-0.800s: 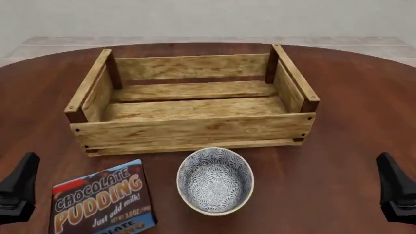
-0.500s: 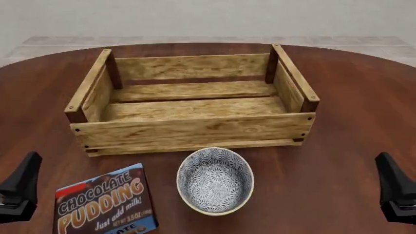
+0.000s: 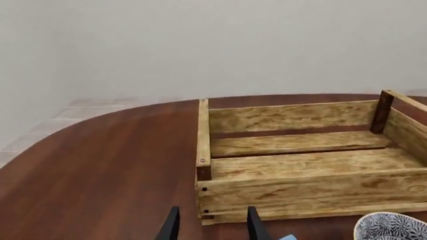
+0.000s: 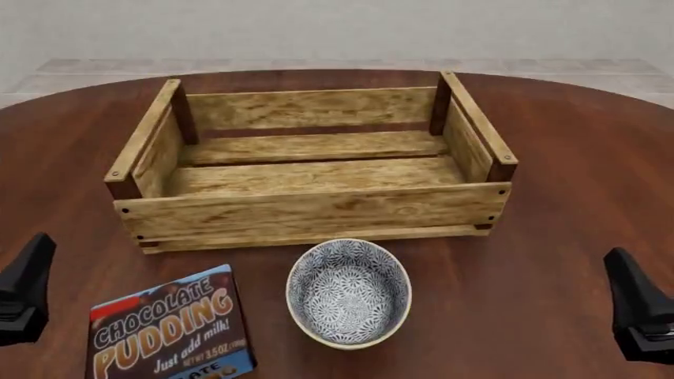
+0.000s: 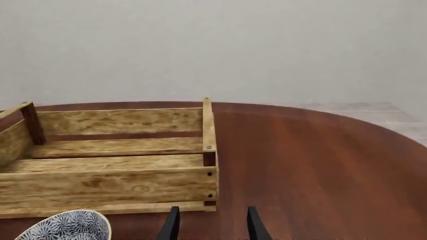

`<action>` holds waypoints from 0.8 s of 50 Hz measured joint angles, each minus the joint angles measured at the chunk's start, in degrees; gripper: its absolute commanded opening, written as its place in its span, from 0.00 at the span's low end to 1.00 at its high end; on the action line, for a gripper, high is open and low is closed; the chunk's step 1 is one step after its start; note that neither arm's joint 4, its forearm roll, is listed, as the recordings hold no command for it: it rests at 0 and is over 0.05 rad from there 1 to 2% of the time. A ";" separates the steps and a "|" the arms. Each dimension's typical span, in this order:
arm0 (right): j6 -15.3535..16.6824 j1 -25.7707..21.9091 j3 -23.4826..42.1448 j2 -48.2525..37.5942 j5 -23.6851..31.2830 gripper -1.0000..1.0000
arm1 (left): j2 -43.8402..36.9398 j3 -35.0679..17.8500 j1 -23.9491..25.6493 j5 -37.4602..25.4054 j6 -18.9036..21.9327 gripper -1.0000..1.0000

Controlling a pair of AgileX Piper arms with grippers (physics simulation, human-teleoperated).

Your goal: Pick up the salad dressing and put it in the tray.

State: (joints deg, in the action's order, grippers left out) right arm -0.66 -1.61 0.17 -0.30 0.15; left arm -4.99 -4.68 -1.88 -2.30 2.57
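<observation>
The salad dressing bottle does not show in any view. The tray (image 4: 316, 207), a light-wood slatted crate with dark corner posts, stands at the middle back of the table and holds nothing. It also shows in the left wrist view (image 3: 313, 187) and the right wrist view (image 5: 107, 185). My left gripper (image 4: 21, 292) is at the front left edge, open and empty, fingers apart in its wrist view (image 3: 212, 227). My right gripper (image 4: 637, 312) is at the front right edge, open and empty (image 5: 212, 225).
A patterned blue-white bowl (image 4: 349, 292) sits just in front of the crate's front wall. A blue-brown chocolate pudding box (image 4: 169, 328) lies flat to the bowl's left, near my left gripper. The round dark-wood table (image 4: 558, 221) carries everything.
</observation>
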 measured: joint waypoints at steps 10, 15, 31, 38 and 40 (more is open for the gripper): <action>-0.56 -0.28 0.01 -0.56 -0.13 1.00 | -2.17 -5.72 -1.28 -4.69 0.51 1.00; -0.71 -0.41 -0.04 -0.67 -0.18 1.00 | -3.09 -8.12 -1.61 -6.54 1.12 1.00; -0.86 -0.53 -0.08 -1.09 -0.39 1.00 | -7.67 -17.77 -3.74 -13.96 2.44 1.00; -0.93 -0.49 -0.11 -1.50 -0.63 1.00 | -9.53 -20.70 -5.71 -17.48 2.89 1.00; -0.92 -0.53 -0.12 -1.77 -0.83 1.00 | -9.89 -21.35 -6.32 -18.53 2.89 1.00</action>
State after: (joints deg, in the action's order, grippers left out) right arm -1.58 -2.14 0.05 -2.06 -0.68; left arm -14.88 -26.03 -8.19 -20.83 5.46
